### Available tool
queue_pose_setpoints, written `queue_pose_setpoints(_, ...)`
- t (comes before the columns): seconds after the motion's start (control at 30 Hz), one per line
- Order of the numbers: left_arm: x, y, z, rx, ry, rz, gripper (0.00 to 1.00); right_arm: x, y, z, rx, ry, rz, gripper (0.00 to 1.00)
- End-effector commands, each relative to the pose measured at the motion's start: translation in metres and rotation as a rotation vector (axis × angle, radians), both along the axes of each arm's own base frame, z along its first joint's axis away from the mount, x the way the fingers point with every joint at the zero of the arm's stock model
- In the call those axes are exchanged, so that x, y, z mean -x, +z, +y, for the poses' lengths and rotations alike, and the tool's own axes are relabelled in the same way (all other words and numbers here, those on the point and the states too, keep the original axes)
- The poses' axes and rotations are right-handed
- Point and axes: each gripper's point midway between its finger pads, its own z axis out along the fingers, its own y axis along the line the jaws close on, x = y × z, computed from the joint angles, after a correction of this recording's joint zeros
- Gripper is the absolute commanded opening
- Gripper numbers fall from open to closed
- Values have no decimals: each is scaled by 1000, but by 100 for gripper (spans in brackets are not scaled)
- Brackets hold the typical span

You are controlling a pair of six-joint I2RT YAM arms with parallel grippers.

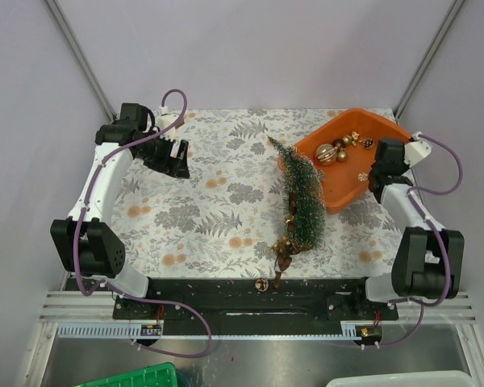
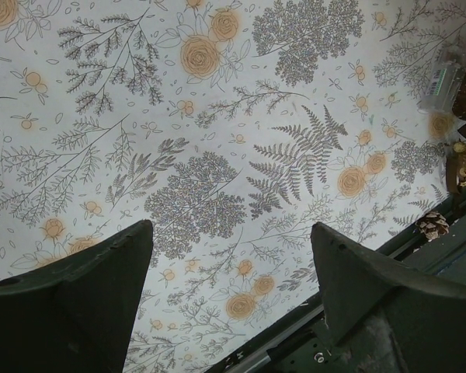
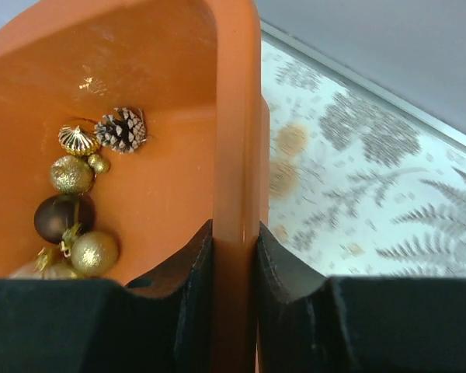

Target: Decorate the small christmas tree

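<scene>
Small christmas tree (image 1: pixel 303 197): lying flat on floral tablecloth (image 1: pixel 202 201), brown base nearest, tip beside orange tray (image 1: pixel 339 189); dark green bristles, frosted tips. Right gripper (image 3: pixel 233 227): clamped on tray wall. Left gripper (image 2: pixel 231 227): jaws wide apart above cloth.

The small christmas tree (image 1: pixel 302 197) lies flat on the flower-patterned bench (image 1: pixel 202 201), with its tip pointing to the far side. Just beside it on the right is an orange tray (image 1: pixel 343 189) with gold and brown ornaments (image 1: pixel 339 149) inside. The right hand (image 1: pixel 377 181) is at the tray's right rim. The left hand (image 1: pixel 177 165) is well apart, at the far left.
</scene>
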Motion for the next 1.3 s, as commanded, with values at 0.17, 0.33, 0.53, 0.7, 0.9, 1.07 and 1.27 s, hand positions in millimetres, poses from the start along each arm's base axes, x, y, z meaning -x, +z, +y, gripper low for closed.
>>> queue_pose_setpoints(0.17, 0, 31, -7, 48, -27, -84, 86, 82, -49, 46, -254, 38, 122, 48)
queue_pose_setpoints(0.33, 2, 31, -7, 52, -28, -84, 86, 111, -42, 66, -333, 106, 102, 83)
queue_pose_setpoints(0.53, 3, 30, -7, 49, -25, -84, 86, 115, 10, 76, -343, 171, -11, 73)
queue_pose_setpoints(0.7, 5, 29, -7, 49, -25, -82, 86, 78, 47, 75, -282, 246, -67, 70)
queue_pose_setpoints(0.9, 9, 27, -5, 42, -28, -83, 86, 14, 50, 68, -231, 267, -41, 73)
queue_pose_setpoints(1.07, 9, 28, -6, 41, -36, -83, 86, -36, 7, 70, -267, 286, 72, 73)
queue_pose_setpoints(1.27, 12, 25, -6, 43, -47, -75, 86, -63, -46, 76, -322, 307, 213, 70)
